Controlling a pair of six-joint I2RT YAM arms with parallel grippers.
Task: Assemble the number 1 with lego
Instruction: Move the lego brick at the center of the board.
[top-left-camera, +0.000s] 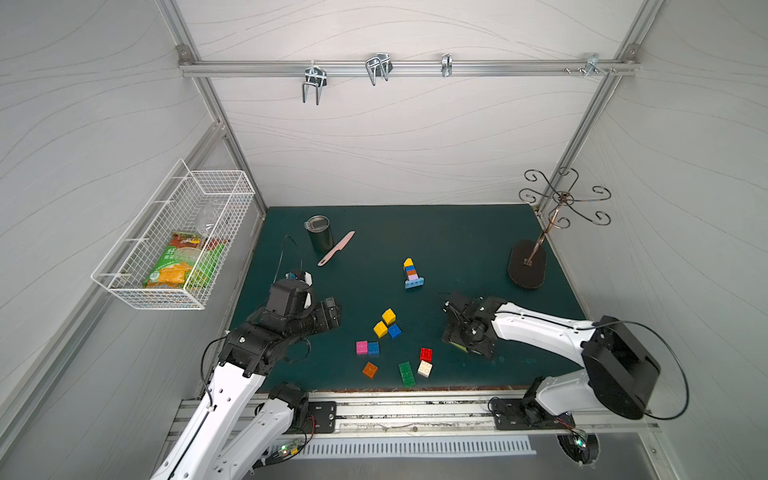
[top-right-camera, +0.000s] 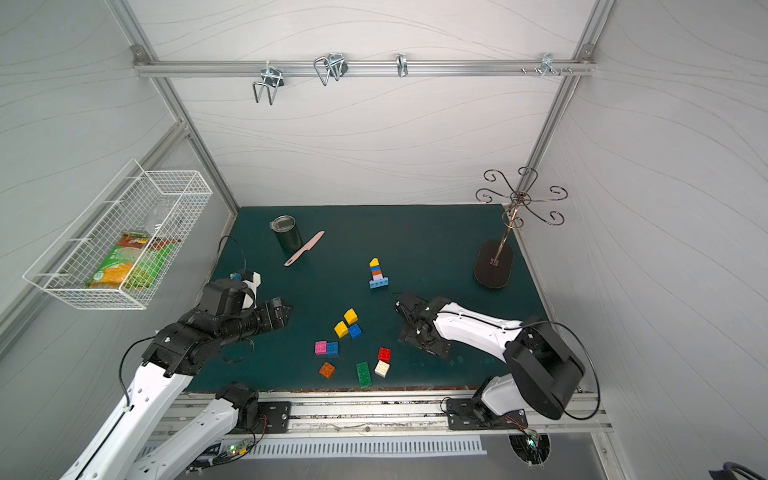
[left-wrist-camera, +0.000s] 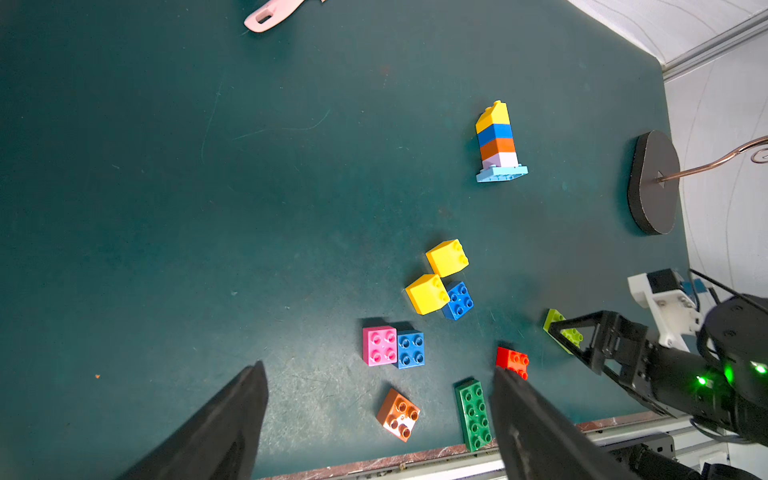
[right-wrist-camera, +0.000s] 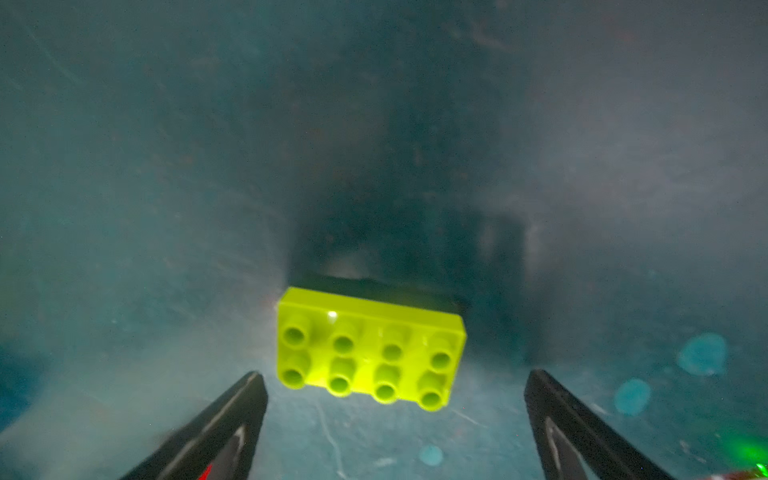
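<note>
Lego column (top-left-camera: 412, 274): 5 bricks, light-blue base to yellow cap, lying on its side mid-mat (top-left-camera: 478, 232), well apart from both arms. The step in hand appears to be pickup of the 8-stud lime brick (right-wrist-camera: 371, 349), which lies studs-up on the mat on the robot's right. The right gripper (right-wrist-camera: 395, 375) hangs low over it, jaws spread wide, 1 finger off each short end, touching nothing. The next move likely calls for a short descent and a square close. Left gripper (left-wrist-camera: 378, 369): spread wide, empty, at the mat's left.
</note>
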